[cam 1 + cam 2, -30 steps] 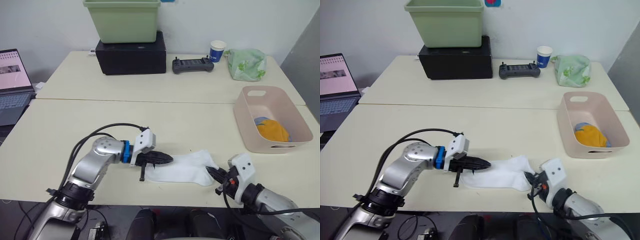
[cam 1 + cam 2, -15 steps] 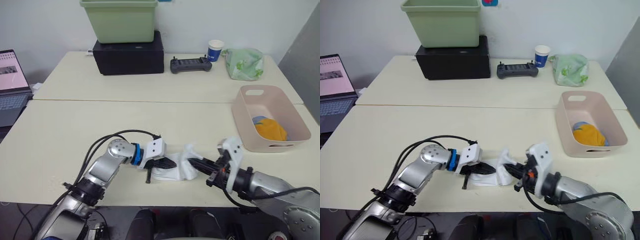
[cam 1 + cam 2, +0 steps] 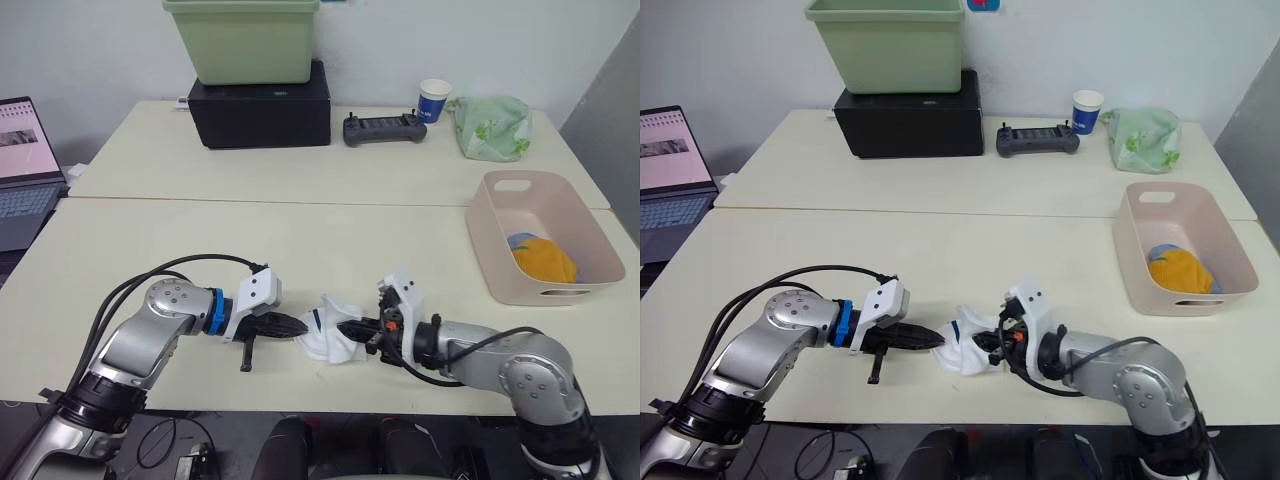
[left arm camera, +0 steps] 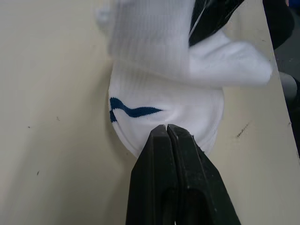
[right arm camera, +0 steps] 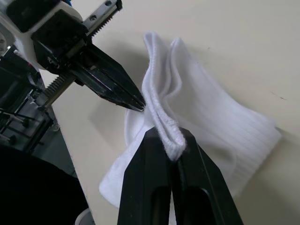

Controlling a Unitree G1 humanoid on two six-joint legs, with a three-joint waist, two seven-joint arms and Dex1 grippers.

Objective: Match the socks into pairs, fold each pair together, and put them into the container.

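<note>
White ribbed socks point(image 3: 335, 333), folded into a soft lump, sit at the table's point(image 3: 120, 240) 6 o'clock. Right gripper point(image 5: 168, 140) pinches their cuffs; left gripper point(image 4: 167, 129) looks closed on the edge, probably. Pink basket point(image 3: 500, 270) at 3 o'clock.

the left gripper point(image 4: 167, 127), its two black fingers point(image 4: 152, 159) pressed together with no gap between them, meets the rounded edge of the white socks point(image 4: 164, 89) lying on the pale counter point(image 4: 51, 117). a wavy dark blue mark point(image 4: 133, 110) runs across the fabric just beyond the fingertips. the far part of the socks is doubled back over the near part, with a black shape partly showing behind it.
</note>
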